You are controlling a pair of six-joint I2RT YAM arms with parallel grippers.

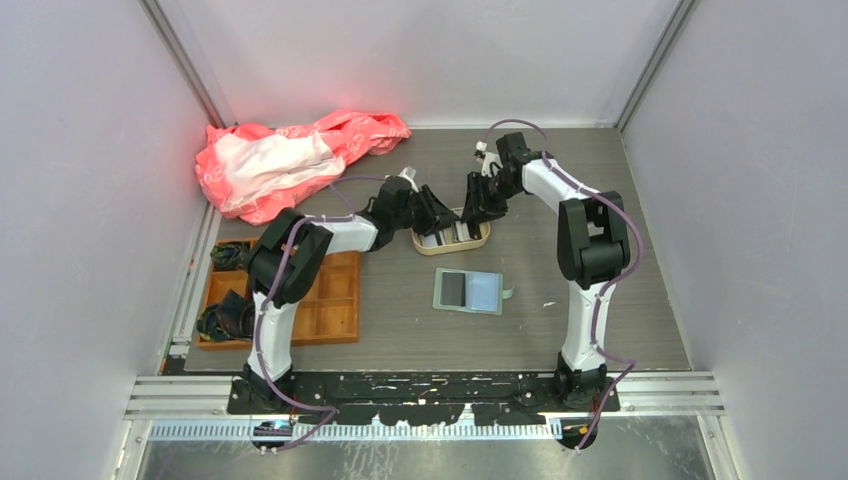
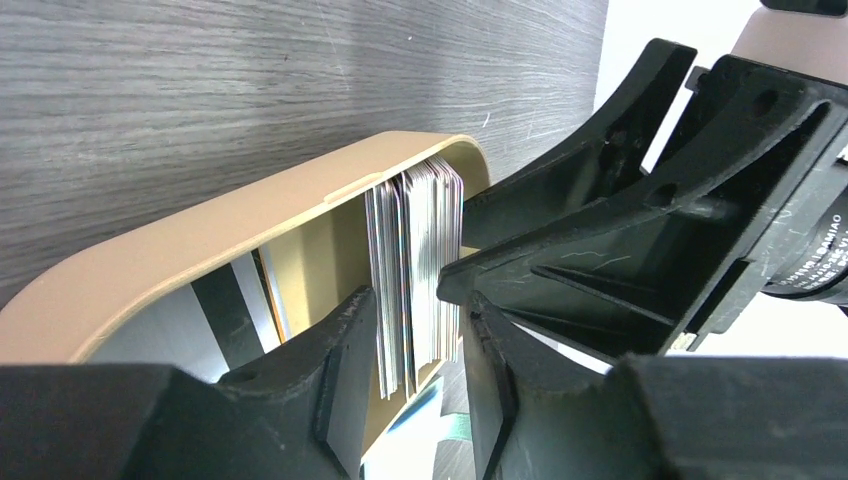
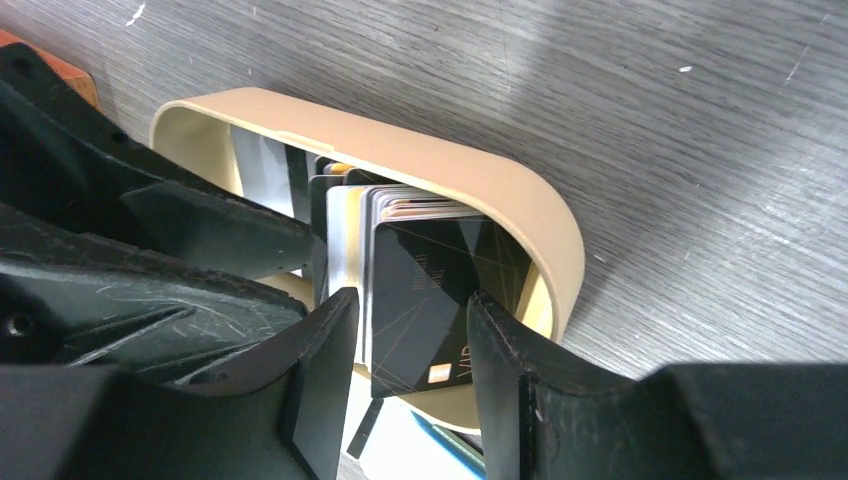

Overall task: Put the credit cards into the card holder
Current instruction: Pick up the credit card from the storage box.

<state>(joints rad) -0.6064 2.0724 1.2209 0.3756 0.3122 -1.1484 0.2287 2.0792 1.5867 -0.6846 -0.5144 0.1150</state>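
The card holder (image 1: 468,291) lies open mid-frame, seemingly empty; the credit cards (image 2: 415,270) stand in the beige tray (image 2: 200,240). Left gripper (image 2: 415,305) and right gripper (image 3: 410,305) straddle them, half-spread; whether either pinches, I cannot tell.

my left hand (image 2: 415,300) and my right hand (image 3: 412,298) are black. the tray (image 3: 420,150) is plain beige. the credit cards (image 2: 420,250) show pale silvery edges, and the front one is black with thin gold lines. the card holder (image 1: 469,291) is sage green, with one dark and one pale blue pocket. the tabletop (image 1: 400,330) is grey wood grain, the cloth (image 1: 290,160) pink and white, the compartment tray (image 1: 335,290) orange.
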